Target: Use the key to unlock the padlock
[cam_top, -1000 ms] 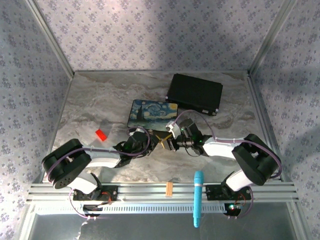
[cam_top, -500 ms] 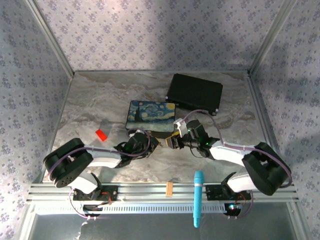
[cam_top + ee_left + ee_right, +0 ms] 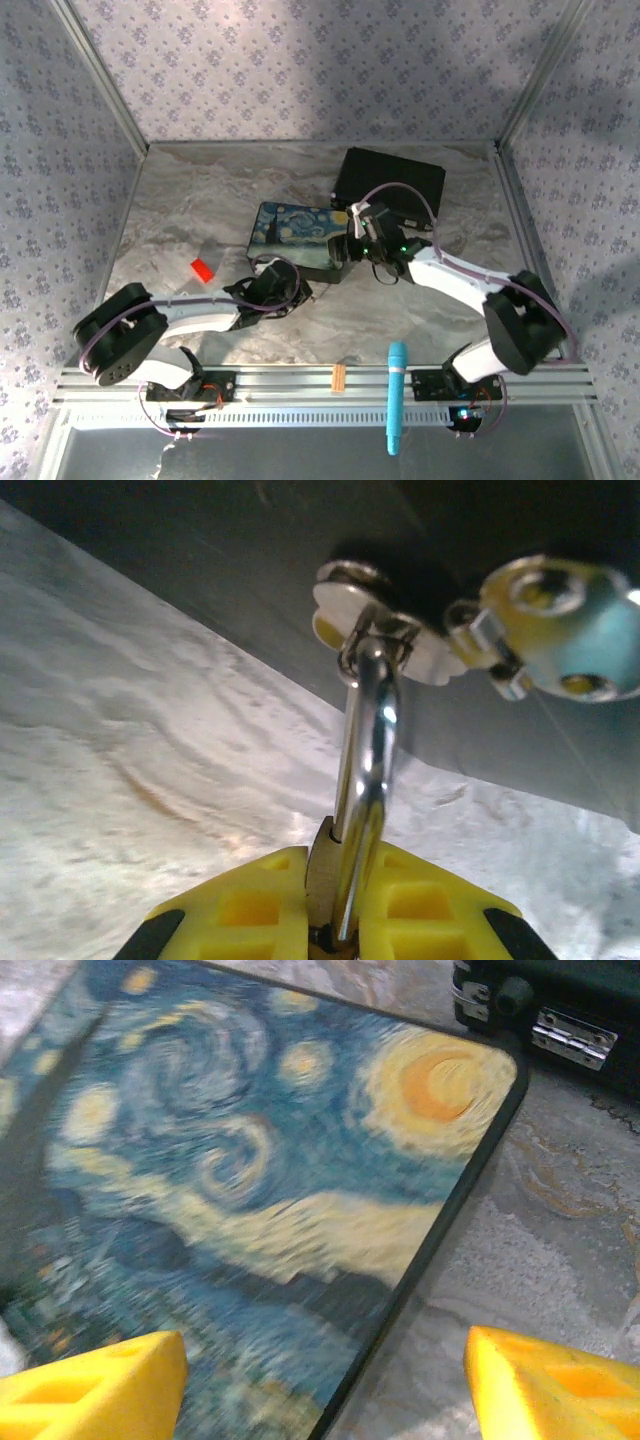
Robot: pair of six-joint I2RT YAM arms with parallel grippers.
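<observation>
Left wrist: yellow plastic left jaws pinched the padlock; slim silvery shackle upright, box's latch loop at its top. Right jaws spread above the swirl-painted box, black case beyond.

No words, numbers, labels or brand marks reading legibly anywhere, the blue painted box showing only swirling painted patterns, nothing lettered.

Padlock before box, case behind.

Lab test booth, aluminium rails, wallpapered walls
</observation>
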